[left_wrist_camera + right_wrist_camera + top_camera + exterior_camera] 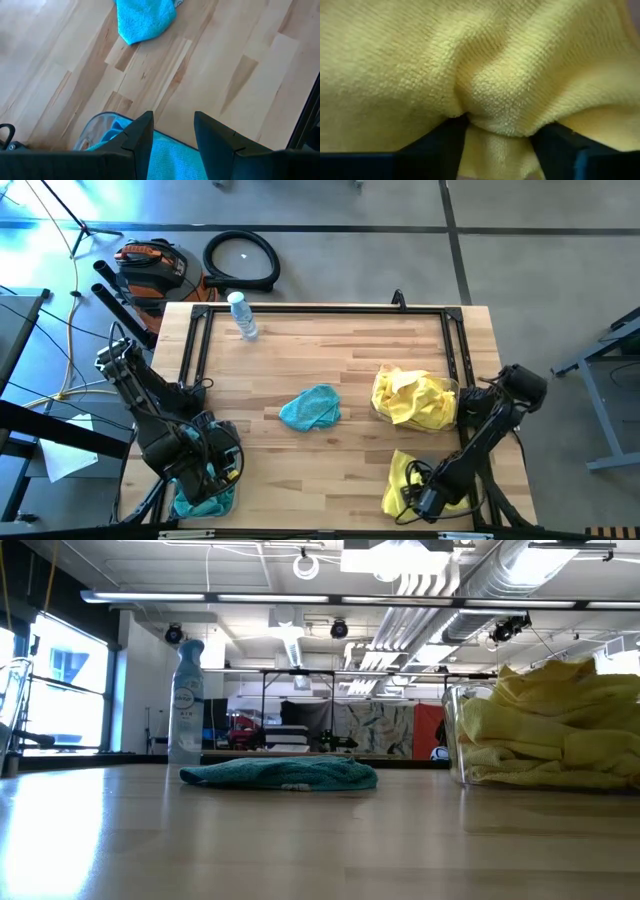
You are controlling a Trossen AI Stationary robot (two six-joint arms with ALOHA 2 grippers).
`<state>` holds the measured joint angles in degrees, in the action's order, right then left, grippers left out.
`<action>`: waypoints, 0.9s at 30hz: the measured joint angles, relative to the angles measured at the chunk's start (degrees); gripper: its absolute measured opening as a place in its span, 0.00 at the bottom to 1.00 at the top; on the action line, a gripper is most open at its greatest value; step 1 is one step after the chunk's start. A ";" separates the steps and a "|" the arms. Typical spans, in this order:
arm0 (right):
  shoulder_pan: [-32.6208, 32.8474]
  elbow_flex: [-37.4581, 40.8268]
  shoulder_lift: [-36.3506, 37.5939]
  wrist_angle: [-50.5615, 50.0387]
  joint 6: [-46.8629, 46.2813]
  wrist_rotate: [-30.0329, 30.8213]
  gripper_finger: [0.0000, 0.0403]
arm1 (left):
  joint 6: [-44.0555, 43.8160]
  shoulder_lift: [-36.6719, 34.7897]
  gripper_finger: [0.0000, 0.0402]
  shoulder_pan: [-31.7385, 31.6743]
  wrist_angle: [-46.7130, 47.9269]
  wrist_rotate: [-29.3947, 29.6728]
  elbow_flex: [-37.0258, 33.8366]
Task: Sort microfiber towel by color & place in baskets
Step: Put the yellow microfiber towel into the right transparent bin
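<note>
- The right gripper (502, 132) is down at the near right corner of the butcher-block table (330, 360), pressed into a loose yellow towel (402, 480) — in the right wrist view a fold of that yellow cloth bulges between its two dark fingers (442, 142), which stand apart around it; whether they are pinching it or only resting against it cannot be told.
- The left gripper (172, 135) hangs over the near left corner, above the clear basket (92, 131) that holds teal towels (205, 502). Its jaws stand partly apart with nothing between them; the teal cloth in the basket shows below through the gap.
- A second clear basket (452, 735) sits toward the right side of the table, heaped with yellow towels (415, 398) that rise above its rim.
- One teal towel (311, 407) lies crumpled and alone near the middle of the table, well apart from both baskets and both grippers; the low view shows it lying flat on the wood.
- A spray bottle (186, 700) stands upright near the far left edge of the table.
- Beyond the far edge, on the floor, lie a coiled black hose (241, 260) and an orange-and-black tool (150, 265).
</note>
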<state>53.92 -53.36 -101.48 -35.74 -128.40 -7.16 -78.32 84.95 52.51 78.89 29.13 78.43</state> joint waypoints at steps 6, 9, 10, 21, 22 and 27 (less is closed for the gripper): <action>-2.51 -4.90 -0.75 -6.41 9.70 4.13 0.17 | 3.09 0.00 0.33 -0.51 0.13 0.47 0.02; -2.57 -7.85 -1.03 -9.75 14.05 7.50 0.04 | 5.75 0.00 0.33 -1.16 -0.30 0.13 0.02; -2.60 -9.18 -1.06 -10.72 14.87 9.23 0.04 | 5.97 0.00 0.33 -1.33 -0.87 -0.03 0.02; -3.68 -32.63 -0.82 -40.28 19.15 32.15 0.02 | 10.37 0.00 0.33 -4.17 -8.29 3.67 0.02; -4.01 -35.49 -0.82 -44.44 19.66 34.25 0.03 | 11.33 0.00 0.33 -4.54 -9.12 4.19 0.02; -7.67 -44.15 1.99 -52.89 28.51 44.57 0.01 | 13.04 0.00 0.33 -6.61 -9.99 5.86 0.02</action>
<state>46.26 -97.51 -99.49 -88.63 -99.89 37.41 -65.29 84.95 45.90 68.90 34.99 78.46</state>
